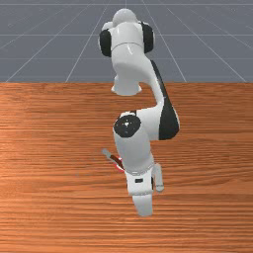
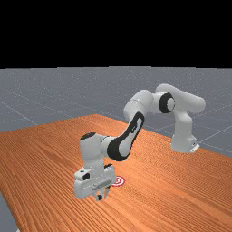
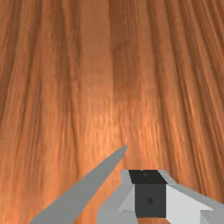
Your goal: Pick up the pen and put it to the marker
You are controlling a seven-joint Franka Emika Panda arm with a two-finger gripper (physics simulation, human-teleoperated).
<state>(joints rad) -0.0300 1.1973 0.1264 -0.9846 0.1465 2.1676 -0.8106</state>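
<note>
Leftmost in the front view, the pen [image 1: 116, 159] slants across the marker [image 2: 120, 181], well in from the table's [image 1: 49, 207] edge by the arm's base [image 1: 126, 89], perhaps angled to bring its point down there. Next comes the hand [image 2: 102, 197]; it grips the pen.
</note>
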